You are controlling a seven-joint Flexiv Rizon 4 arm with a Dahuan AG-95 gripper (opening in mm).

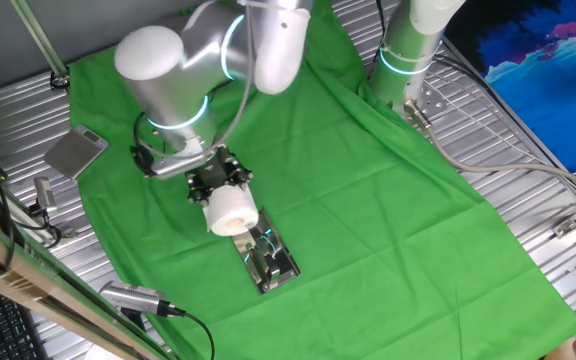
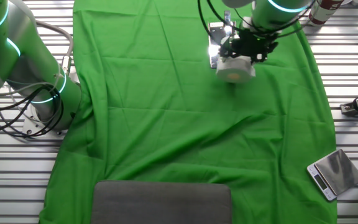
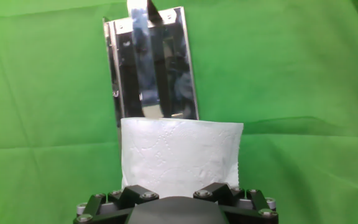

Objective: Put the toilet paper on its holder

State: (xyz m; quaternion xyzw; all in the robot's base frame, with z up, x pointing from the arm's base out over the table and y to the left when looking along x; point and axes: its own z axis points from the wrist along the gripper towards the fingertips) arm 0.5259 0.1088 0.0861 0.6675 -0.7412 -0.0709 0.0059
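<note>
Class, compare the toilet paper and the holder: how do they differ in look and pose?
The toilet paper is matte white and embossed; the holder is mirror-shiny chrome. The toilet paper is a rounded roll held in the gripper; the holder is a flat rectangular plate lying on the green cloth.

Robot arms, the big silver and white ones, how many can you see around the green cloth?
2. One silver and white robot arm reaches over the green cloth holding the white toilet paper roll; the other robot arm stands at the cloth's edge. More may sit outside the frames.

White toilet paper (image 2: 235, 68) in the pincer (image 2: 241, 53), just beside the chrome holder (image 2: 215, 38) on green cloth (image 2: 166, 124)
</note>
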